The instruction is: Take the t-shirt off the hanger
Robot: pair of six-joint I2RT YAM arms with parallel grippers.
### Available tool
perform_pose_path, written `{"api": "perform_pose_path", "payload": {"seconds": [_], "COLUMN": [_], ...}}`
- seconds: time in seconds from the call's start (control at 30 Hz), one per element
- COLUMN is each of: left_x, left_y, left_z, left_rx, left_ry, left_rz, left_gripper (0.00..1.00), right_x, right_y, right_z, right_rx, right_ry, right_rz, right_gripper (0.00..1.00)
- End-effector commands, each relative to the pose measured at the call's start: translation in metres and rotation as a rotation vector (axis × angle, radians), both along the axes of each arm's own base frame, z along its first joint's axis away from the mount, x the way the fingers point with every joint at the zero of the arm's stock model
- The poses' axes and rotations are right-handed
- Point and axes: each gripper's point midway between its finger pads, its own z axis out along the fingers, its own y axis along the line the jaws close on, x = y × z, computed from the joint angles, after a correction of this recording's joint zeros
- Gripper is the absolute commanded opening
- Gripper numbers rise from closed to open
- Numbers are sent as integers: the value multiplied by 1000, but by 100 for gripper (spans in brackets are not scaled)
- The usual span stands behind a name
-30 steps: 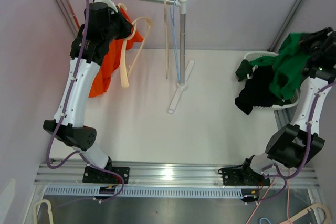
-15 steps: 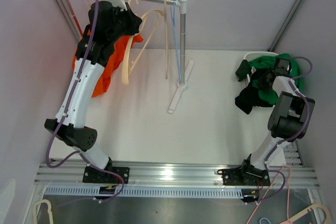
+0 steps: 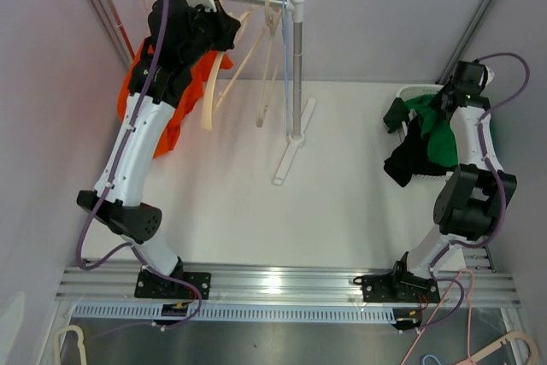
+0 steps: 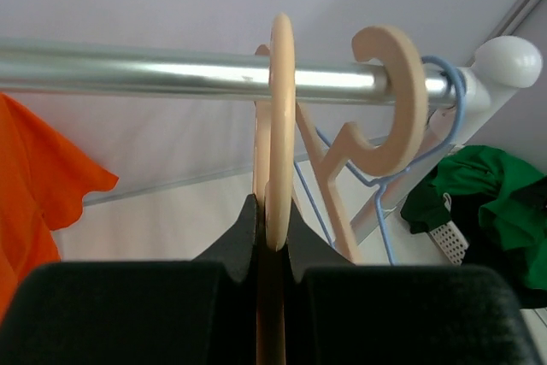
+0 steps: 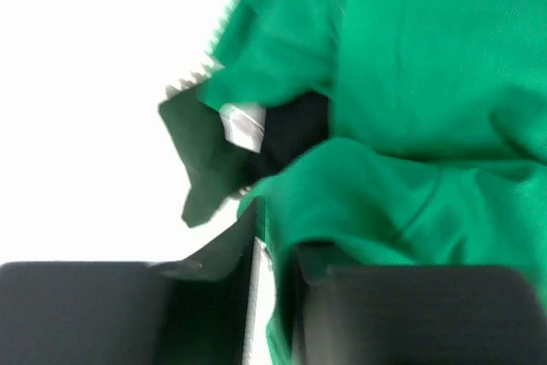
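Looking from the near side of the counter (image 3: pixel 256 211) outward: the right arm has swung down over the last second. It was holding the green t-shirt (image 3: pixel 438 138) up in the air, and now that shirt is slumped in the white basket (image 3: pixel 416 88) at the right edge, on top of a black garment (image 3: pixel 402 164) that spills over the rim. The right gripper (image 5: pixel 275 241) is hanging just above the green cloth. Its fingers look close together, but the wrist view is blurry and I honestly can't tell if they're pinching fabric or have let go.

Farther back, the left arm has climbed. A second ago the left gripper (image 4: pixel 272 211) was carrying the bare beige hanger (image 4: pixel 280 108) just below the rail (image 4: pixel 128 70); now it's right up at it, clamped on the hanger's neck, with the hook reaching up and over the bar. Can't say whether it's actually seated yet. Another beige hanger (image 4: pixel 402 100) and a blue hanger (image 4: pixel 385 211) sit just beside it, and an orange t-shirt (image 3: pixel 149 126) hangs off to the left.

So I'd call the tee off and binned, with only tidy-up left: park the hanger, let go, back out.
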Motion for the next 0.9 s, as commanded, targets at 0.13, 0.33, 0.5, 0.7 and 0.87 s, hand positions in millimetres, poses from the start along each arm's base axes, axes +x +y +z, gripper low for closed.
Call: {"api": "perform_pose_path", "payload": {"seconds": [0.13, 0.33, 0.5, 0.7, 0.87], "left_x": [3, 13, 22, 32, 35], "left_y": [-22, -25, -24, -35, -45], "left_z": [41, 39, 36, 25, 7], "left_rx": [11, 25, 53, 90, 128], "left_ry": [-135, -144, -152, -160, -138], "left_rz": [-34, -25, -8, -50, -101], "left_gripper": [1, 1, 1, 1, 1], "right_x": [1, 0, -1, -16, -34], "right_y": [-15, -19, -20, -9, 3], "right_z": [40, 61, 89, 133, 174], "right_rx": [-89, -120, -148, -157, -160], "right_ry": [-5, -40, -85, -192, -293], "right_rz": [-39, -62, -54, -29, 3], "right_gripper": [44, 92, 95, 95, 96]}}
